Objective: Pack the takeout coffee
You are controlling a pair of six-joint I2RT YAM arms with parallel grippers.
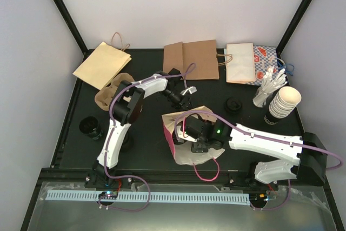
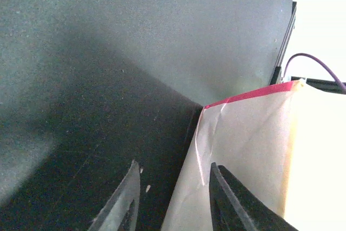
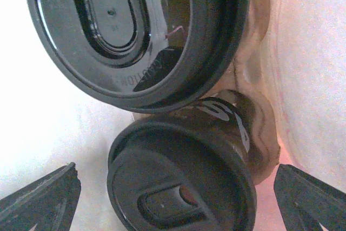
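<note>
Closest to any lens is the left claw. Its fingers are seen parted a little, with the folded edge of the bag sitting in the gap but, as far as can be told, not pinched. Dark counter is seen to the left of it.

Further right, from above, the pink-edged bag is seen open mid-counter, and the right arm is reached into it. Inside, the takeout coffee is found: a dark cup with a black lid, seated in a brown pulp carrier. A second black lid is seen just beside it. The right claw is spread wide on either side of that cup and nothing is gripped, so the cup looks delivered.

Trouble from here would probably be caused by the exit. If the right claw were pulled out low or crooked, a lid could get snagged and the cup tipped in the carrier. And with the bag wall barely held on the left, it could be slumped onto the arm and the whole bag dragged along.
</note>
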